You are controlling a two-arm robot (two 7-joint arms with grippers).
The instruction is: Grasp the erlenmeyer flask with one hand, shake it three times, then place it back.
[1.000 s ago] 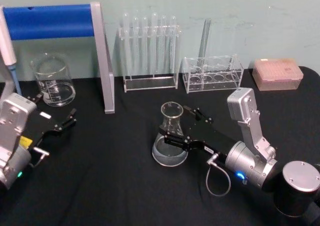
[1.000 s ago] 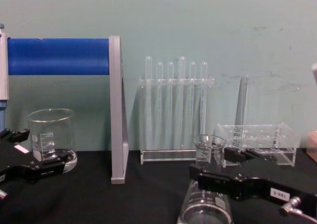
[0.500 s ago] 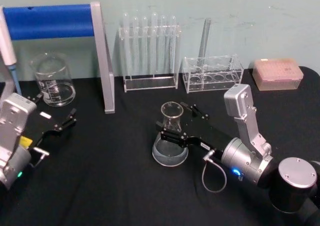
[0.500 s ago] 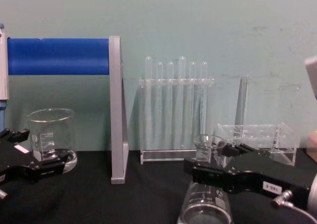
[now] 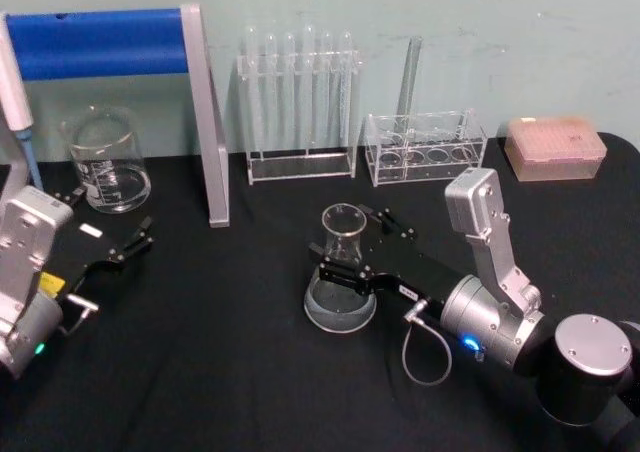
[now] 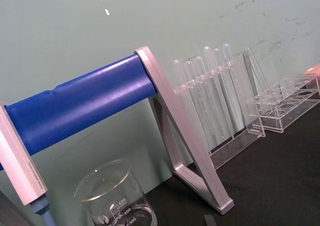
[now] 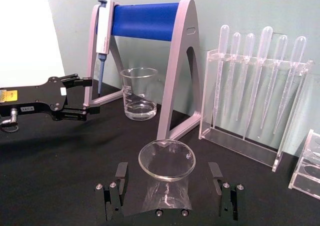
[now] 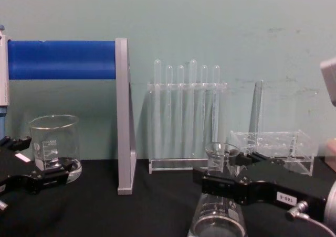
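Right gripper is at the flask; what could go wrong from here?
The right gripper stands open around the neck of the flask without touching it. The glass is smooth and tapered, so a loose or off-centre close may let it slip or tip. The tube rack stands behind it, so wide shakes might strike it.

The head view looks forward and down onto the black table top. The chest view sits low, facing level across the table toward the pale green wall. The right wrist view looks from behind the right gripper, close on the clear glass conical flask that it straddles. The left wrist view looks ahead of the left gripper, tilted upward. All four share the blue-barred grey stand and the clear rack of thin tubes.
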